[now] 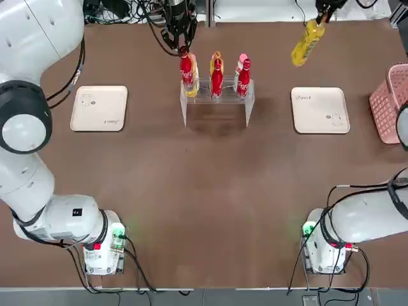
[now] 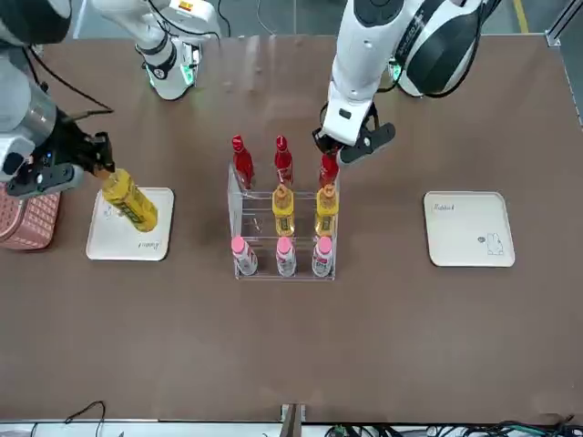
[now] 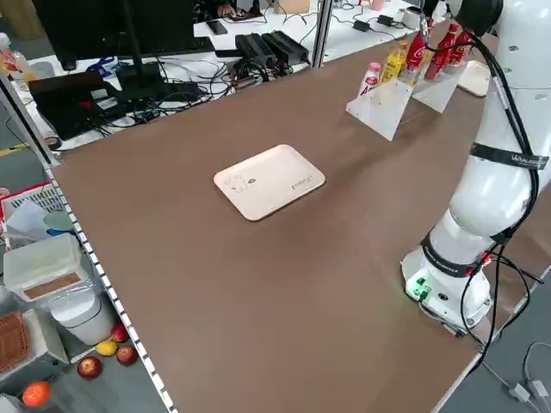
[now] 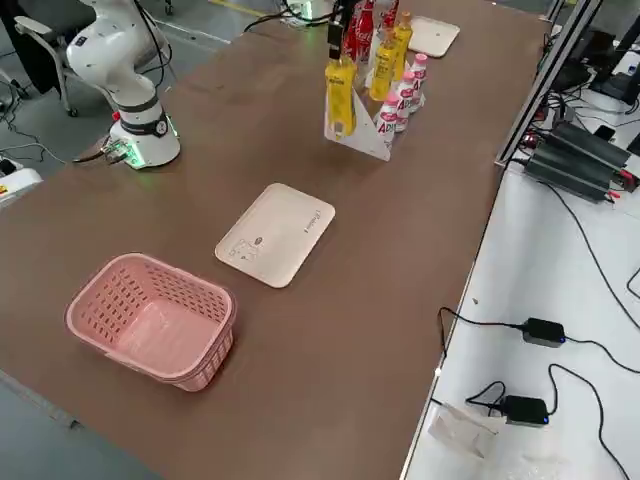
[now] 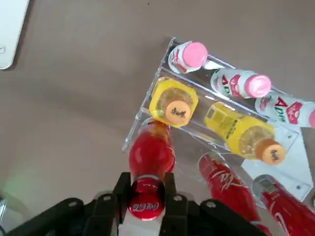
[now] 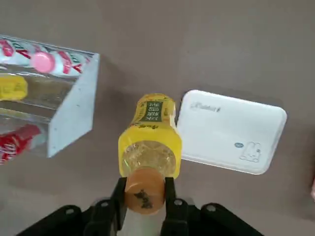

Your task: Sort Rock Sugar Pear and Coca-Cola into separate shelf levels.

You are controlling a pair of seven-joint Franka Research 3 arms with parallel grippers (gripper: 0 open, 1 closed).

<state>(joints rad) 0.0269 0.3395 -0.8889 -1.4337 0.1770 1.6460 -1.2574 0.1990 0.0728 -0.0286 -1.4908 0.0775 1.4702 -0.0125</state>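
Note:
The clear rack (image 2: 235,196) stands at the far middle of the table. Its top level carries two Coca-Cola bottles (image 2: 283,162), and my left gripper (image 2: 332,157) is shut on the cap of a third Coca-Cola bottle (image 5: 151,157) at that level's end on my left side. On the middle level stand two Rock Sugar Pear bottles (image 2: 283,209). My right gripper (image 6: 143,194) is shut on the orange cap of another Rock Sugar Pear bottle (image 1: 307,41). It holds that bottle tilted in the air, above the far edge of the right tray (image 1: 320,109).
Three pink-capped white bottles (image 2: 286,257) fill the rack's lowest level. A second cream tray (image 1: 99,108) lies on the left side of the table. A pink basket (image 1: 390,102) sits at the right edge, beside the right tray.

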